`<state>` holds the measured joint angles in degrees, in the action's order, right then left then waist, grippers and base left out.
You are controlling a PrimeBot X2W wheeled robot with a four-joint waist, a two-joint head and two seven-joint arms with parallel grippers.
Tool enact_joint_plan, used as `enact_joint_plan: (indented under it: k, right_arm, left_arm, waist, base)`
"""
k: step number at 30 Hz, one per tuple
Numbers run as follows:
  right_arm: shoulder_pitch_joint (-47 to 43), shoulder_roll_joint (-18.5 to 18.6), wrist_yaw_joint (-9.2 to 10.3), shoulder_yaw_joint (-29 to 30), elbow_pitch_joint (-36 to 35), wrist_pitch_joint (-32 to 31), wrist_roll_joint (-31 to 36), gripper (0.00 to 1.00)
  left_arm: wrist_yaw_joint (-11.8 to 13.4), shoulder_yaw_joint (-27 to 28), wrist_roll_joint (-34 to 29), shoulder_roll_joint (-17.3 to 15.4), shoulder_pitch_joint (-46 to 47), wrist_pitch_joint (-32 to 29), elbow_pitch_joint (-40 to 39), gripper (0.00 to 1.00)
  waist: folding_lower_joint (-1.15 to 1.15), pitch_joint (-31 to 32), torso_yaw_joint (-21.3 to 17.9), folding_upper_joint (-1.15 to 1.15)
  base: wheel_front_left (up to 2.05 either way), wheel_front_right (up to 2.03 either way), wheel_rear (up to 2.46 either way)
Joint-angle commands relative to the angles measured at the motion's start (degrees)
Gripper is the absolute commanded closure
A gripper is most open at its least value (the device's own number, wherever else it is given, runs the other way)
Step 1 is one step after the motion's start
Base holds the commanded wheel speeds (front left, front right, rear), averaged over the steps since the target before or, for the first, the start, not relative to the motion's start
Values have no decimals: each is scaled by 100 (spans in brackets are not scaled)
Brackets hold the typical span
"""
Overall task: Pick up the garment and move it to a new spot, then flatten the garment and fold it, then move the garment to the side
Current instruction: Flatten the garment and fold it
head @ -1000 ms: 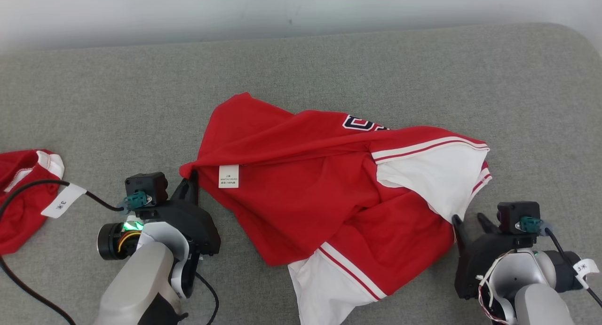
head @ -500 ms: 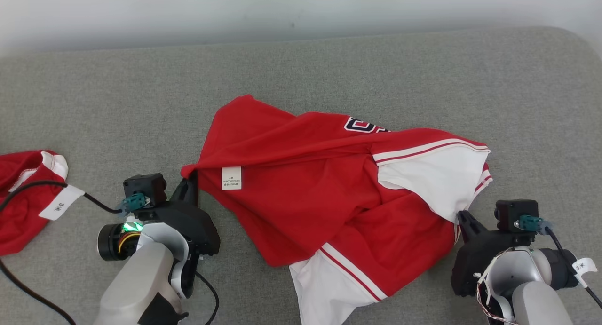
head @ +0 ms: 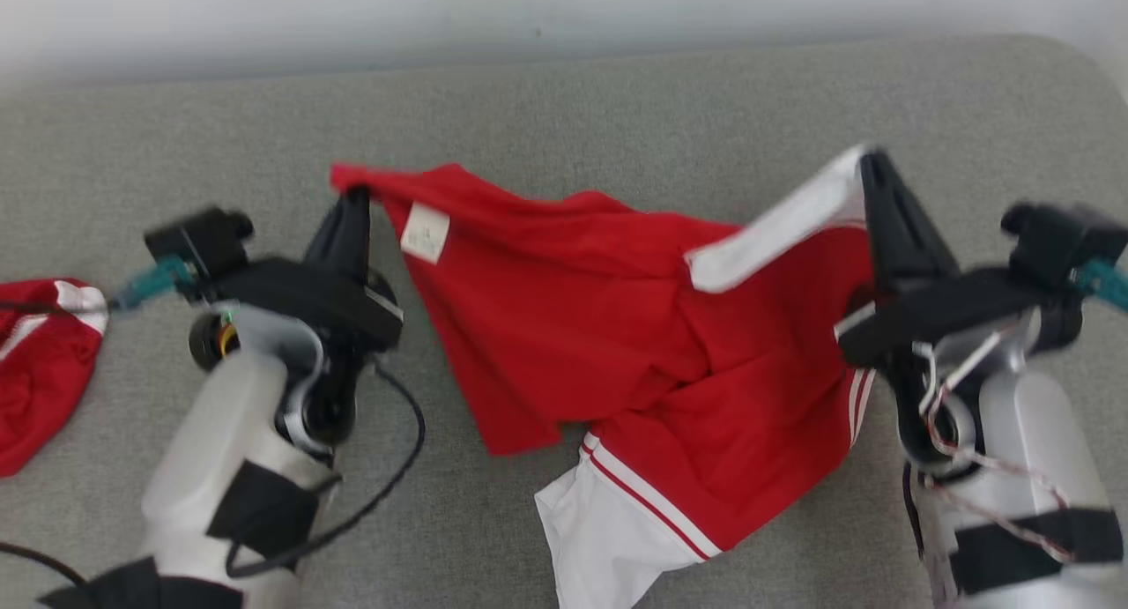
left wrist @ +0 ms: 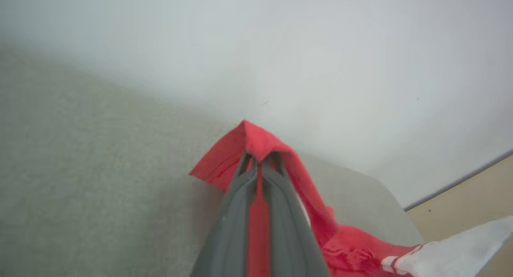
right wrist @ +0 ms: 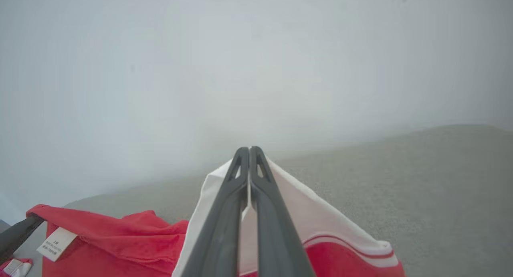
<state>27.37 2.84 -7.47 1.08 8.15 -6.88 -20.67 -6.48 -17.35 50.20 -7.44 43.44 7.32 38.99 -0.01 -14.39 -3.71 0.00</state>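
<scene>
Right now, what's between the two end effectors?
In the head view, the red and white shirt spans it, its red corner in the left end effector, a white edge in the right end effector.

Grey fabric surface (head: 617, 107), pale wall (head: 529, 10) behind it, crumpled red-and-white cloth (head: 40, 371) at its left edge

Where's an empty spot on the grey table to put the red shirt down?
The widest bare strip of grey table lies between the red shirt and the back wall. A smaller patch lies in front, between the left arm and the white sleeve. The middle is crowded, and another red garment sits at the left edge.
</scene>
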Motion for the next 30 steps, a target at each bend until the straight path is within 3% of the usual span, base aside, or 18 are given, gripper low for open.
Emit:
enact_joint_plan:
  k: [1,7,10,13,18,24,30]
  right_arm:
    - [348,8,-6,-78,41,38,-55,100]
    - [1857,19,-6,-359,484,55,-179,100]
    - [2887,61,-7,-387,837,82,-115,100]
    - [3782,125,-7,-328,1301,335,38,100]
    - [5127,133,-7,121,1970,1124,336,100]
    - [6404,135,-7,762,2275,2110,779,100]
    - [7015,90,-6,1290,1209,2202,668,100]
  left_arm:
    - [-6,80,165,-53,204,-179,-220,100]
    - [179,321,453,-421,966,-963,-959,100]
    - [494,713,704,-688,1622,-1329,-1474,100]
    - [742,968,734,-1013,2111,-1516,-1841,100]
    - [924,1405,809,-1307,2913,-1378,-2292,100]
    - [662,1534,540,-1259,3581,-646,-2702,100]
    - [292,1496,150,-1217,3834,197,-3073,100]
  waist:
    - [1,-367,-69,0]
    - [1,-1108,-144,0]
    - [1,-1645,-166,0]
    - [1,-2001,-171,0]
    - [1,-2271,-134,0]
    - [1,-2300,-33,0]
    - [1,-2304,58,0]
  base:
    - [0,0,0]
    - [0,0,0]
    - [0,0,0]
    - [0,0,0]
    - [0,0,0]
    - [0,0,0]
    - [0,0,0]
